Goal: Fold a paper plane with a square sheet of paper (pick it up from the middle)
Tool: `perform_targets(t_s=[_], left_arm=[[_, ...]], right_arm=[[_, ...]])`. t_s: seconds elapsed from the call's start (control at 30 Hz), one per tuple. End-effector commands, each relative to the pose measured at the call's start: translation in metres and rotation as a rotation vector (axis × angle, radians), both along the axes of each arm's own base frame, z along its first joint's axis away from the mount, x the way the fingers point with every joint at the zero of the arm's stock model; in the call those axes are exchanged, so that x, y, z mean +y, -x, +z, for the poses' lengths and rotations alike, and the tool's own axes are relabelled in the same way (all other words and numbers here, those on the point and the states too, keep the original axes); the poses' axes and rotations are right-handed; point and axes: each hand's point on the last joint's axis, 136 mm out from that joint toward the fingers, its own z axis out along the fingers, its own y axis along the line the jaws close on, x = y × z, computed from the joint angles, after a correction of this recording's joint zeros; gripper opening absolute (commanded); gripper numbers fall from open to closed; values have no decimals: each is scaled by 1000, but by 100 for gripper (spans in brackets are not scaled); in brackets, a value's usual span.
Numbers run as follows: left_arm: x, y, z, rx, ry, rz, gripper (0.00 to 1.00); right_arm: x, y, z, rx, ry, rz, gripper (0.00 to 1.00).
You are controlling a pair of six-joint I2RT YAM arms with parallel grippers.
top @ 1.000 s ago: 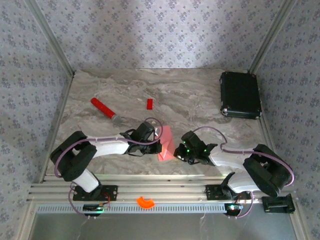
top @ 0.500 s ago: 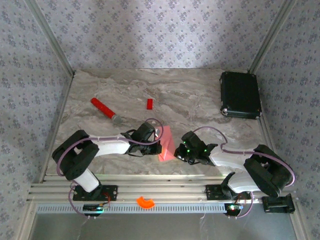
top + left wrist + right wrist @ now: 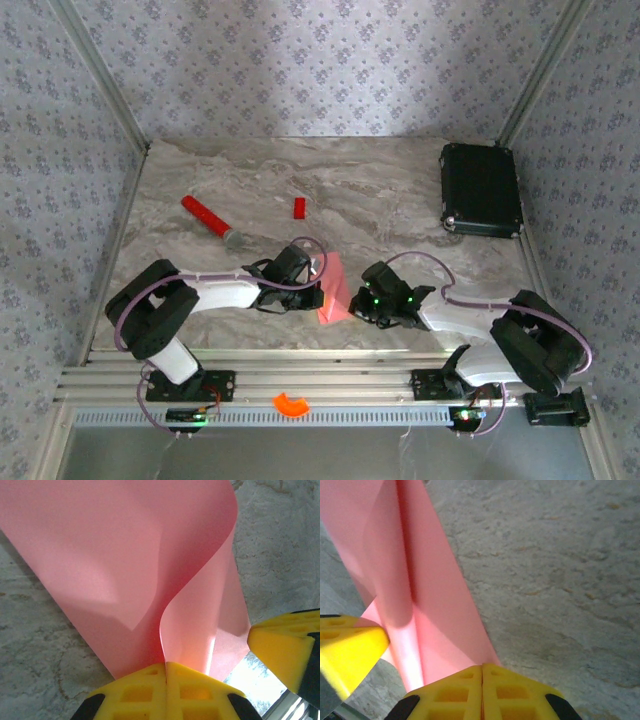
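Grey-veined marble tabletop inside patterned walls: we see both grippers touching one pink sheet near the front edge.

We find the square sheet of paper resting on the table between the two arms, salmon-pink and curled into a soft fold rather than lying flat. The left gripper has its yellow fingers pressed together on the sheet's lower edge. The right gripper touches it at a corner, fingers closed with the paper passing under them. At the far right of the table lies a black case, lid closed, so we cannot tell what it contains. A red stick with a grey tip and a small red block lie farther back, well apart from the paper.
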Motion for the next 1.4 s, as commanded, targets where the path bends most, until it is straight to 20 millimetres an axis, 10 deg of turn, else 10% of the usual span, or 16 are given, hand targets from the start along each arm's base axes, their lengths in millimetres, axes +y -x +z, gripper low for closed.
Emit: perform_targets(t_s=[0.0,0.43,0.97,1.37], left_arm=[[-4,-4,5,-14,19,-14,0],[-10,-6,18,-29,46,-31,0],[-12,-9,32,-57,39,-65,0],[-2,-17,27,-83,-77,-136,0]], right_arm=[[-2,-2,6,-20,13,0,9],[12,-7,34,-105,-99,28,10],[-1,10,-16,56,80,60,6],[-6,10,-15,48,80,53,6]])
